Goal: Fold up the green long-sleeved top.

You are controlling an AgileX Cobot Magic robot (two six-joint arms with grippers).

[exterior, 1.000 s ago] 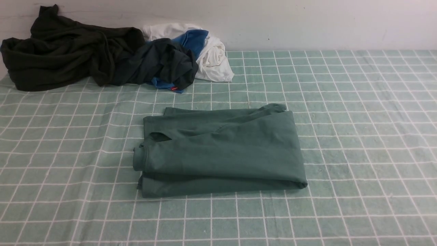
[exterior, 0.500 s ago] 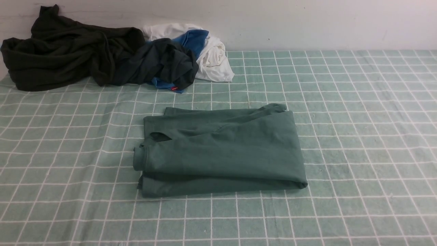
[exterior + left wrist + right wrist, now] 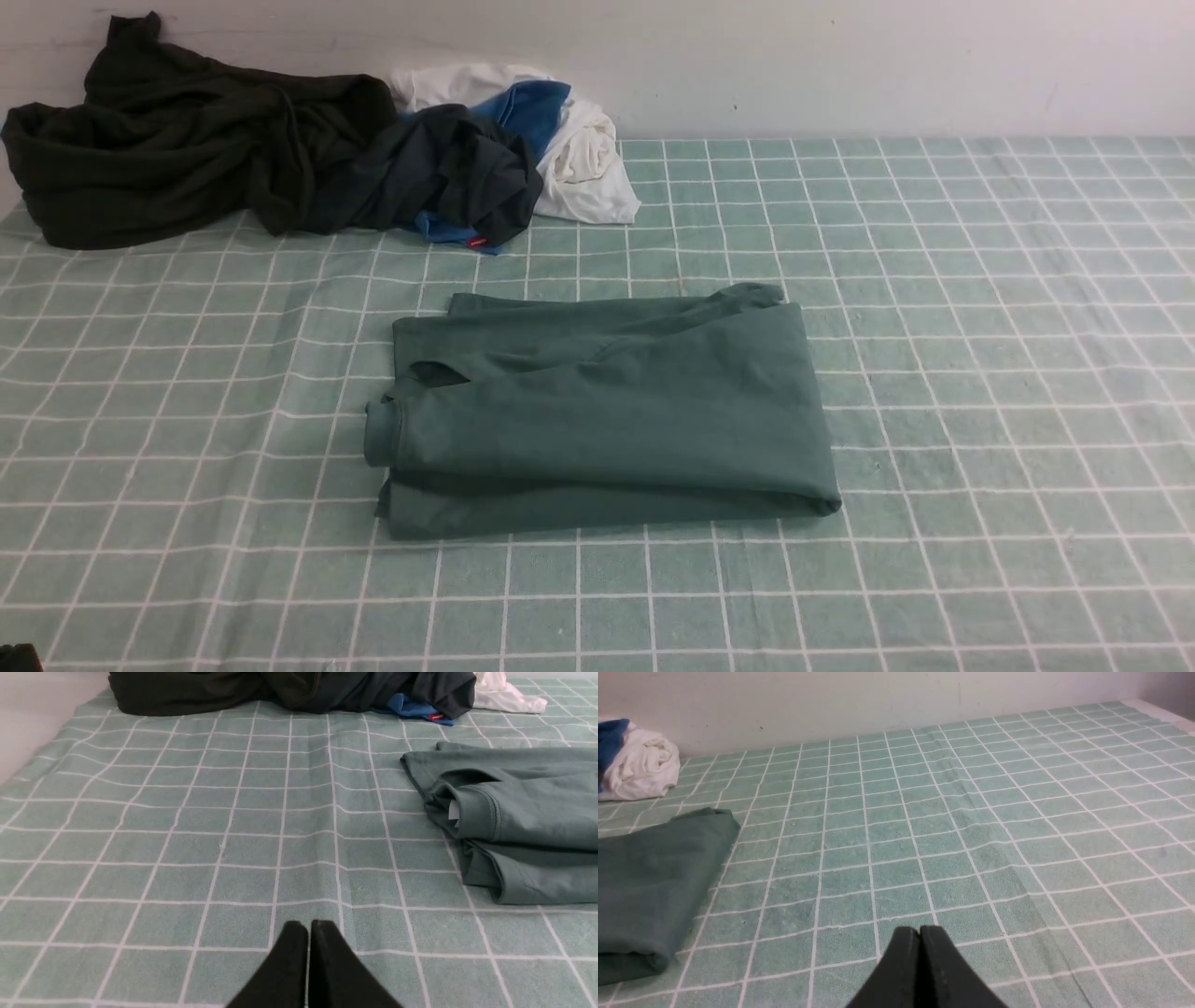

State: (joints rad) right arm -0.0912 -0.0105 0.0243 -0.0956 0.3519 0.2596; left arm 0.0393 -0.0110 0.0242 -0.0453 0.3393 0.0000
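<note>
The top (image 3: 607,411) lies folded in a flat bundle on the checked cloth (image 3: 980,373), well apart from both pairs of jaws. The left gripper (image 3: 308,926) and right gripper (image 3: 920,931) are each closed on nothing, over bare cloth to either side of it.

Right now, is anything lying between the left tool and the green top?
Nothing visible: only bare checked cloth separates the shut left tool from the folded green top. The dark clothes pile sits farther back.
</note>
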